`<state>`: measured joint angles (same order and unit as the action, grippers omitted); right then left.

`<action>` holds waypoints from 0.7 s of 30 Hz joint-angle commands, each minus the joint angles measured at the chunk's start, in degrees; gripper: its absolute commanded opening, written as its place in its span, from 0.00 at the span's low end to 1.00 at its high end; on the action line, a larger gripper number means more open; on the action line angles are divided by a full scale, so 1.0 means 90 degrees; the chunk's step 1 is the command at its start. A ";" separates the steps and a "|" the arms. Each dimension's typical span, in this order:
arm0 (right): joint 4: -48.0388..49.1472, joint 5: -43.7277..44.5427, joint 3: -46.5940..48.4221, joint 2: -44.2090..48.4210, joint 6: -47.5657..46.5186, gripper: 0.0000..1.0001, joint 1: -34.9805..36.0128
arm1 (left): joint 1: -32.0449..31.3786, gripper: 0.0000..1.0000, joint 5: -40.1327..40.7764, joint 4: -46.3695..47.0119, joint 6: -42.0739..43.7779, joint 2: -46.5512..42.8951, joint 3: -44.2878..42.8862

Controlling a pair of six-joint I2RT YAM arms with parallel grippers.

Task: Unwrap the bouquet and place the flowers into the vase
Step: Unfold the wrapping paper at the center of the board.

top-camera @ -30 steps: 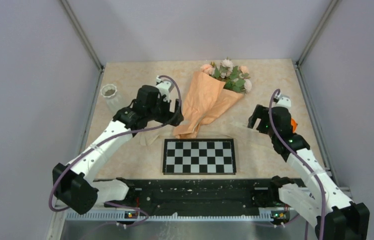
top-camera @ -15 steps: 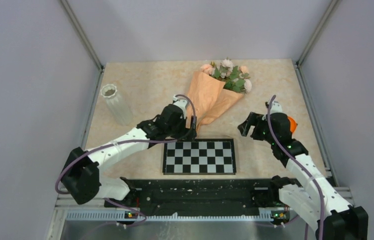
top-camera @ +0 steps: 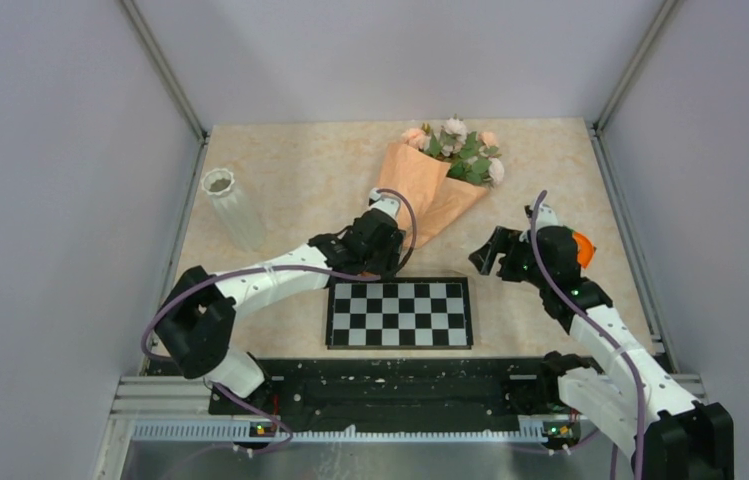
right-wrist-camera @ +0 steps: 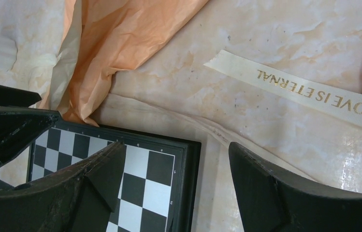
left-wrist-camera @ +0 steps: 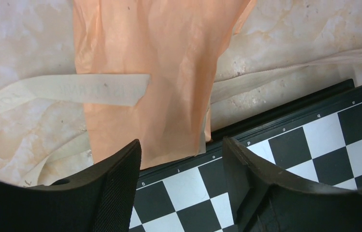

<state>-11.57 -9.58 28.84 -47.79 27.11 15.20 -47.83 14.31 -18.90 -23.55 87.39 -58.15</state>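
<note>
Two grippers work low in the overhead view. The bouquet (top-camera: 430, 185) lies at upper centre with its blooms toward the top, and the vase (top-camera: 233, 210) stands upright at left. The left gripper (top-camera: 382, 258) sits at the bouquet's narrow end, and the right gripper (top-camera: 485, 262) is well to its right.

In the left wrist view the fingers (left-wrist-camera: 121, 183) are spread and unclenched. The bouquet's paper tip lies between them, at the checkerboard (left-wrist-camera: 314, 145) edge.

In the right wrist view the fingers (right-wrist-camera: 266, 193) are spread and grasp nothing. A printed ribbon (right-wrist-camera: 304, 92) lies at upper right.

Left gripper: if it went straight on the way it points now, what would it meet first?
Most likely the narrow lower end of the bouquet, whose paper wrap lies just ahead of the left gripper, jaws open. Depth is unclear: if it is pointed steeply down, it could touch the checkerboard first.
</note>
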 commanded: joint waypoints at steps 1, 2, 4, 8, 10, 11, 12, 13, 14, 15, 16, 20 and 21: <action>0.0305 -0.0107 0.0039 -0.0029 -0.0037 0.80 -0.0053 | -0.0156 0.66 0.0549 0.0013 0.0181 0.0113 -0.0396; 0.0306 -0.0116 0.0038 -0.0050 -0.0039 0.79 -0.0053 | -0.0170 0.65 0.0588 0.0010 0.0205 0.0140 -0.0419; 0.0322 -0.0133 0.0013 -0.0079 -0.0034 0.78 -0.0057 | -0.0197 0.61 0.0651 0.0010 0.0228 0.0184 -0.0446; 0.0364 -0.0174 -0.0020 -0.0118 -0.0028 0.77 -0.0049 | -0.0222 0.54 0.0655 0.0009 0.0258 0.0285 -0.0524; 0.0388 -0.0193 0.0006 -0.0131 -0.0006 0.77 -0.0056 | -0.0240 0.49 0.0627 0.0010 0.0249 0.0325 -0.0549; 0.0407 -0.0199 0.0019 -0.0132 -0.0004 0.77 -0.0055 | -0.0246 0.49 0.0627 0.0015 0.0246 0.0344 -0.0566; 0.0425 -0.0204 0.0024 -0.0146 0.0011 0.77 -0.0053 | -0.0256 0.48 0.0620 0.0011 0.0251 0.0371 -0.0583; 0.0437 -0.0213 0.0031 -0.0147 0.0013 0.77 -0.0049 | -0.0261 0.47 0.0612 0.0010 0.0261 0.0402 -0.0596; 0.0440 -0.0214 0.0042 -0.0159 0.0007 0.77 -0.0053 | -0.0256 0.47 0.0611 0.0010 0.0276 0.0437 -0.0610; 0.0438 -0.0224 0.0048 -0.0172 0.0005 0.77 -0.0055 | -0.0261 0.45 0.0641 -0.0005 0.0260 0.0470 -0.0626; 0.0444 -0.0238 0.0055 -0.0187 -0.0001 0.77 -0.0051 | -0.0261 0.41 0.0733 -0.0102 0.0176 0.0512 -0.0671; 0.0407 -0.0286 0.0067 -0.0197 -0.0014 0.78 -0.0049 | -0.0261 0.25 0.0928 -0.0319 0.0062 0.0604 -0.0832; 0.0407 -0.0292 0.0069 -0.0196 0.0001 0.79 -0.0057 | -0.0261 0.20 0.0980 -0.0329 0.0043 0.0576 -0.0822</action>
<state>-10.17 -11.18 28.84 -49.50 27.11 15.20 -49.98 20.21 -20.99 -22.41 92.64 -63.02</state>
